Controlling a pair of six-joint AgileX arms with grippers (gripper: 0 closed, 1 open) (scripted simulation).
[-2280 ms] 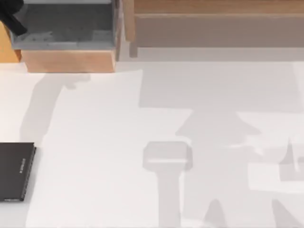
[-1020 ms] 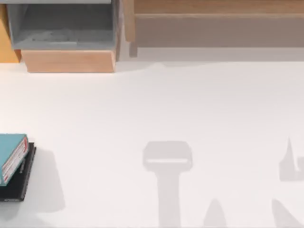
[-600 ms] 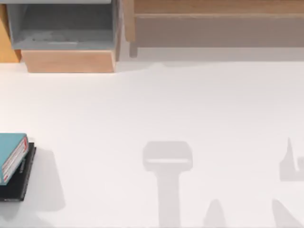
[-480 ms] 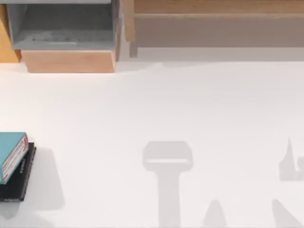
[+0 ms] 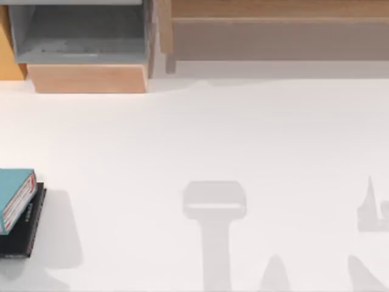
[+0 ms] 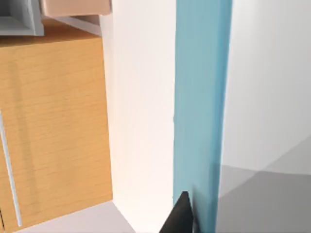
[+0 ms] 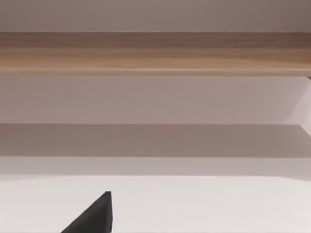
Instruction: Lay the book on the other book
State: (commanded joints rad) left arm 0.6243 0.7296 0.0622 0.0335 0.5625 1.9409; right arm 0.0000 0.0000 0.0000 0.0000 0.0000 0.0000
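Book [image 5: 13, 198] in teal lying on the black book [image 5: 23, 234] at the counter's [image 5: 243, 140] left edge, left gripper's fingertip [image 6: 181, 216] showing against the teal cover, grip impossible to tell, right gripper likewise.

The book [image 5: 13, 190] is seen lying on the other book [image 5: 24, 230], at the left edge of the counter [image 5: 243, 140], toward the near side. The other book's right margin and near end are left uncovered by the book. Behind the stack, at the far left of the counter, an open drawer unit [image 5: 82, 42] is placed. To its right, along the far edge, a long shelf [image 5: 273, 30] is set. In the left wrist view, a fingertip of the left tool [image 6: 180, 216] is seen against the book [image 6: 201, 97], with a cabinet [image 6: 53, 126] beside it.
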